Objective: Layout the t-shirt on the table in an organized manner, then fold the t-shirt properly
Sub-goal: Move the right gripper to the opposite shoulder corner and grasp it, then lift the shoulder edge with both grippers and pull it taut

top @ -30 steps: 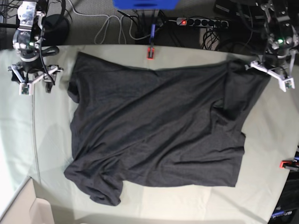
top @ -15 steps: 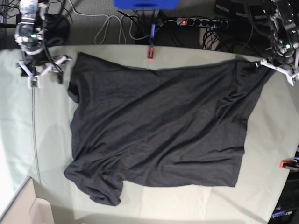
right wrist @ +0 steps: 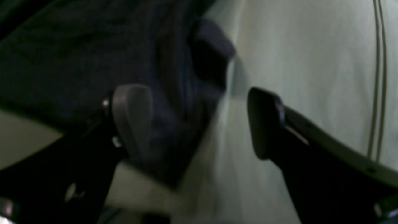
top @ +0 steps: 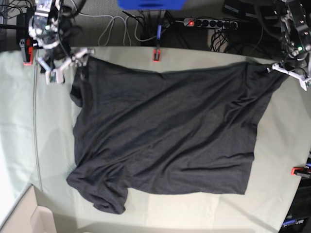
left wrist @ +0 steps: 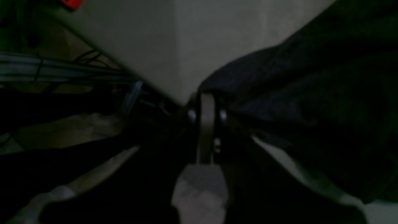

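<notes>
Left end effector (top: 290, 72) pinches t-shirt (top: 165, 131) corner upper right, tensioning | right end effector (right wrist: 199, 124) wide beside upper-left corner | bench (top: 19, 121).

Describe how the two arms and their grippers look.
Both arms are black and silver metal with black cables along them and a small green light on the wrist. The right gripper and left gripper have pale grey-white finger frames. Up close, the right fingers carry dark rounded pads with small silver screws.
</notes>
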